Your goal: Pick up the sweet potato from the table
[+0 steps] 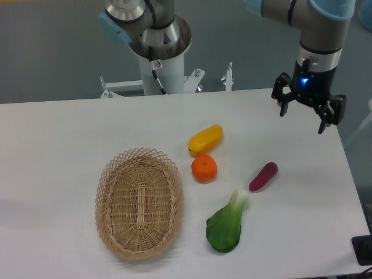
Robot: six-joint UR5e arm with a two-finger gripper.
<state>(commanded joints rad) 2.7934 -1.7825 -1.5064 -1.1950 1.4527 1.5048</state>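
Toward the worktop's [58, 133] left-front part sat a wicker basket [139, 201]; further right lay a yellow fruit [205, 139], an orange [204, 168] and a leafy green [225, 228]. Nearer the right edge, the sweet potato [263, 176] lay slantwise with bare surface around it, likely easing a descent. Above the rear right corner hung the claw [308, 110], released and grasping nothing.

**Open path down to the potato**

Your gripper [308, 113] hangs with jaws apart above the table's [58, 151] far right edge; below and slightly left of it lies the sweet potato [263, 176], bare tabletop on its right; the bok choy [226, 224] nearly touches its lower end; the orange [204, 168] sits further left.
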